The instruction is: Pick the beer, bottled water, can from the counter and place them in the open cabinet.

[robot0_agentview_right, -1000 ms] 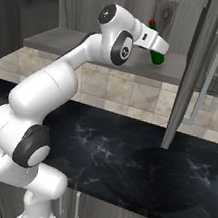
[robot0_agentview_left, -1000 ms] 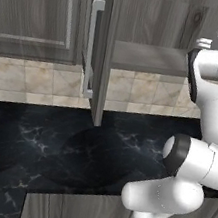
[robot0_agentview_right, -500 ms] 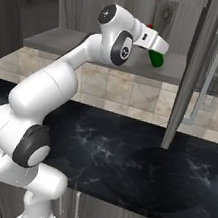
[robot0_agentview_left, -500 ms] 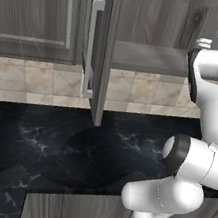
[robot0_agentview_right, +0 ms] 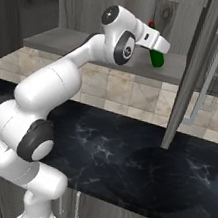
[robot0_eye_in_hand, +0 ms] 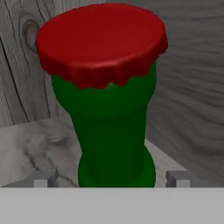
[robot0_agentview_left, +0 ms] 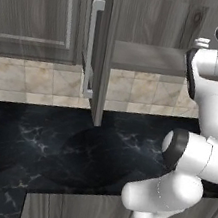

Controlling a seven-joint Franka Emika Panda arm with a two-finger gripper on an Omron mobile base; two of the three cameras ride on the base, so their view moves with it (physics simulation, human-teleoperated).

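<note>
One green bottle [robot0_eye_in_hand: 114, 127], the beer with its red crown cap, leans at a tilt at the shelf of the open cabinet [robot0_agentview_right: 67, 42], nearer the shelf's front edge than the grey wood-grain back wall. In the right base view its green body [robot0_agentview_right: 157, 58] peeks out just past the hand. The gripper [robot0_eye_in_hand: 112, 179] sits right behind the bottle, and its two grey fingertips [robot0_eye_in_hand: 43, 180] rise on either side of the bottle's base with clear gaps between each tip and the glass, so the jaws are released and hold nothing.

The step in hand looks like the release and retreat after setting the beer down. To do it well, the hand should draw straight back along its own axis, away from the bottle, with the jaws kept wide so neither tip brushes the glass. Any sideways swing before the tips are clear could tip the narrow bottle. The open door [robot0_agentview_left: 106, 55] with its silver bar handle [robot0_agentview_left: 91, 47] hangs near the arm's path, so the elbow should stay clear of it on the way down to the black surface [robot0_agentview_left: 63, 148].
</note>
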